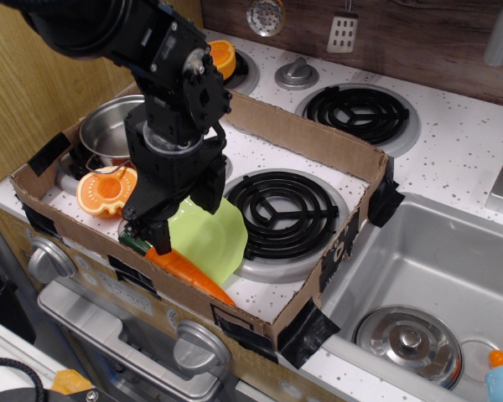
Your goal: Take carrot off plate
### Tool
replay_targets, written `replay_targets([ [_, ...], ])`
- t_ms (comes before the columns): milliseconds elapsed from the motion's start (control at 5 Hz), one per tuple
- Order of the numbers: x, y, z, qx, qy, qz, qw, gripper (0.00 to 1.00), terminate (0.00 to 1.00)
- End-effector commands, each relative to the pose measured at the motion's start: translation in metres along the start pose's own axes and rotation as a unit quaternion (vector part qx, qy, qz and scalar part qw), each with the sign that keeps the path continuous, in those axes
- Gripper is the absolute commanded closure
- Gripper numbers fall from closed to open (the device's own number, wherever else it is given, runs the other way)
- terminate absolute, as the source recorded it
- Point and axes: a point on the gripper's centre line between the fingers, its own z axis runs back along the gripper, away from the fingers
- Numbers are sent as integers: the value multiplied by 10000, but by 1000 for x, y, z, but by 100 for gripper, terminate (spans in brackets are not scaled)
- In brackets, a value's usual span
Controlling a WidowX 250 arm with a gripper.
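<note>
The carrot (194,273) lies along the front-left rim of the lime-green plate (215,237), its green stem end mostly in view beside my gripper's fingertip. My gripper (183,218) is low over the plate's left part, open. One fingertip (157,238) is down at the carrot's stem end; the other (209,196) is over the plate's far side. I cannot tell whether the fingertip touches the carrot. The arm hides the plate's left part.
A cardboard box wall (318,142) rings the two front burners. A silver pot (107,127) and an orange pumpkin half (107,191) sit at the left. Another orange half (221,57) is behind. A black burner (283,211) lies right of the plate. A sink (436,276) is further right.
</note>
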Motion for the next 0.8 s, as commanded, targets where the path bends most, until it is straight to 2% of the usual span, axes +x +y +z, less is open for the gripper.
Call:
replay_targets([
  [0, -6, 1, -9, -60, -20, 82, 9999, 0, 0],
  [200, -5, 5, -14, -40, 29, 69, 10000, 0, 0],
  [600, -1, 3, -20, -319, 70, 99, 9994, 0, 0],
])
